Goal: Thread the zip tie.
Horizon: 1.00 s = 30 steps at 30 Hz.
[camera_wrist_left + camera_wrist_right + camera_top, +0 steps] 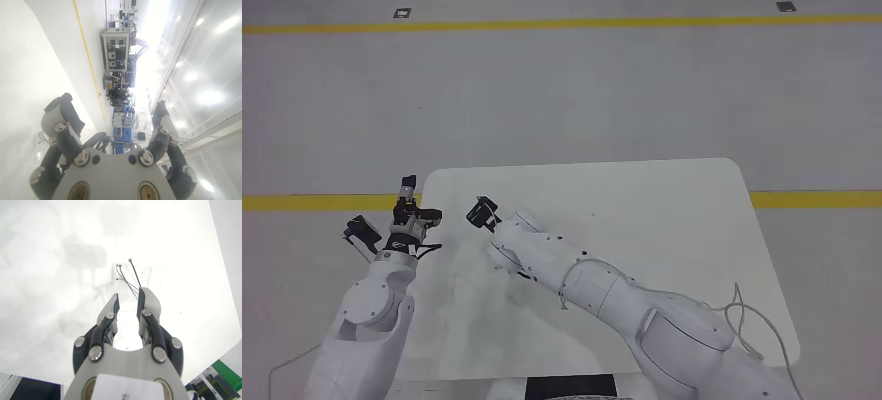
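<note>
Zip ties (134,273), several thin black ones, lie loose on a clear plate (156,275) on the white table (56,298). Their tails draw together on the side nearest my right gripper (128,291). That gripper points down at them, its jaws partly apart with nothing between them. My left gripper (113,99) is at the table's left edge, turned out towards the room, spread wide and holding nothing.
</note>
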Motion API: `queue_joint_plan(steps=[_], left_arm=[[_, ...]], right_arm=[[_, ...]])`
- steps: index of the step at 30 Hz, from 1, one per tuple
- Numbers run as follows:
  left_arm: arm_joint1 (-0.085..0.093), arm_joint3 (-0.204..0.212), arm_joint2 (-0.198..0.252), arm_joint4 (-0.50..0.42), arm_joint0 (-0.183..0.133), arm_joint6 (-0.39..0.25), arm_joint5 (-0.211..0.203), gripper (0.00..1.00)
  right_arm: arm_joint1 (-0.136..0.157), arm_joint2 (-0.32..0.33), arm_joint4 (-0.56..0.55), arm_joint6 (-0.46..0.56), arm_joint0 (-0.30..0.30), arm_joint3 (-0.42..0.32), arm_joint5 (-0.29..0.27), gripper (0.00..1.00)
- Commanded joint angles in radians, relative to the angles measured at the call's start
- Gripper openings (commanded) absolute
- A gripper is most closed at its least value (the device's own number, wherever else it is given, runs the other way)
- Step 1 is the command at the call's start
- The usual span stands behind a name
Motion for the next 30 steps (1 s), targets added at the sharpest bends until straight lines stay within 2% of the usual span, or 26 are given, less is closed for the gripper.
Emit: queue_joint_plan(steps=[1,11,17,24,30], left_arm=[[0.000,0.000,0.000,0.000,0.000,0.000,0.000,1.00],[0.000,0.000,0.000,0.000,0.000,0.000,0.000,1.00],[0.000,0.000,0.000,0.000,0.000,0.000,0.000,1.00],[0.000,0.000,0.000,0.000,0.000,0.000,0.000,1.00],[0.000,0.000,0.000,0.000,0.000,0.000,0.000,1.00]], right_arm=[[-0.012,-0.001,0.001,-0.018,0.008,0.035,-0.002,0.22],[-0.079,-0.006,0.011,-0.095,0.048,0.213,-0.019,0.21],[-0.109,-0.004,0.041,-0.109,0.080,0.304,-0.081,0.24],[-0.118,-0.010,0.100,-0.095,0.096,0.336,-0.162,0.30],[-0.118,-0.025,0.138,-0.090,0.095,0.338,-0.210,0.33]])
